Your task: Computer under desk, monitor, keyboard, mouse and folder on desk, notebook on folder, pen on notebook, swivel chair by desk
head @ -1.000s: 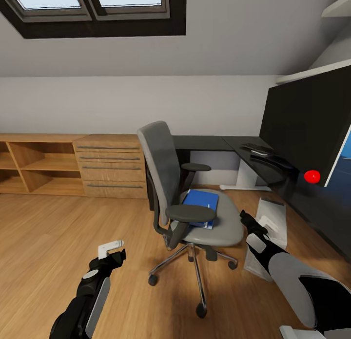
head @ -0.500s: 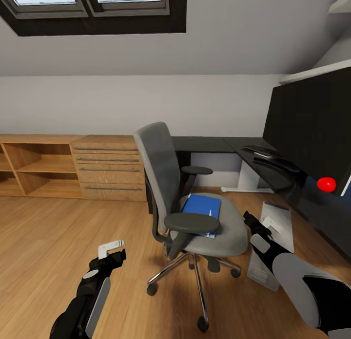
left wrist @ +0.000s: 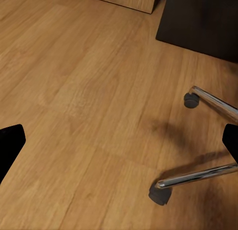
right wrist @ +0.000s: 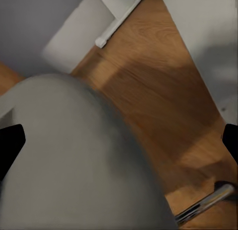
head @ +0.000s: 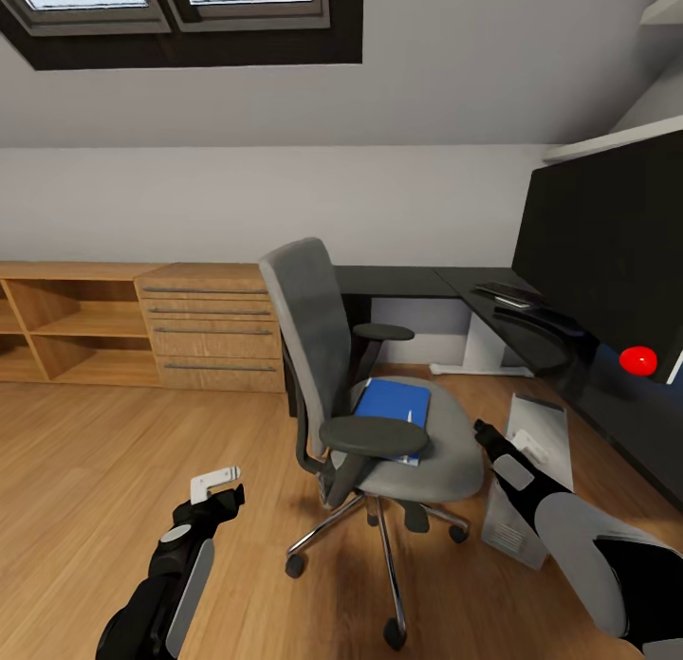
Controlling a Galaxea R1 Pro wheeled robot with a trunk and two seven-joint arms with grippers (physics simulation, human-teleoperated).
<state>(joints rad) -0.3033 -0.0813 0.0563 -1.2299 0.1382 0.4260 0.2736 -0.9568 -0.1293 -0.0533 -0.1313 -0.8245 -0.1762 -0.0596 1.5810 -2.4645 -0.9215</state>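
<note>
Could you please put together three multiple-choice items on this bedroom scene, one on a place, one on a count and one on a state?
1. Where does the flat bright blue folder lie?
A. on the grey seat of the swivel chair
B. on the wooden floor
C. on the glossy black desk

2. How many drawers with long bar handles does the light-wood drawer cabinet show?
A. two
B. four
C. six

3. How are the left gripper's fingers set?
A. shut on the folder
B. shut on a castor
C. spread apart with nothing between them

Answers: 1 A, since the head view shows the folder on the seat behind the near armrest. 2 B, four bar handles run one above another. 3 C, the left wrist view shows one dark tip at each edge with bare floor between.
</note>
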